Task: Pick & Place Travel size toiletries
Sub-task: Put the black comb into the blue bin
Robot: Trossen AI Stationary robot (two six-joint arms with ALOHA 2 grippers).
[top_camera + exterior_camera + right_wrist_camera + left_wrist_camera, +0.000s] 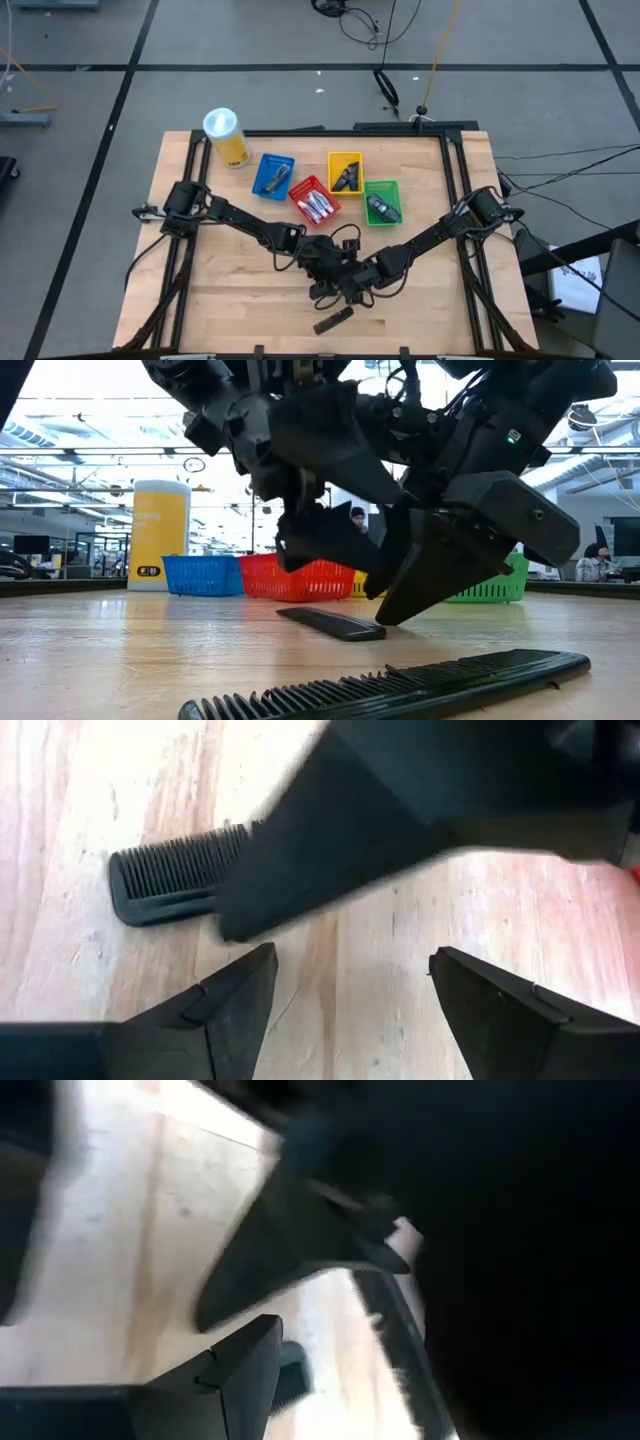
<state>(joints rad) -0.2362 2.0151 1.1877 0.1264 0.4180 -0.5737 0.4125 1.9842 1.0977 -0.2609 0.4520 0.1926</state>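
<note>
We are looking down at both arms meeting near the table's front middle. The left gripper (322, 262) and right gripper (352, 284) are hanging close together, each with jaws spread wide and gripping nothing. A black comb (170, 872) is lying flat on the wood just beyond the right jaws, partly covered by the left gripper's finger. A second comb (400, 685) is lying outside both jaws, nearer the table's front edge.
</note>
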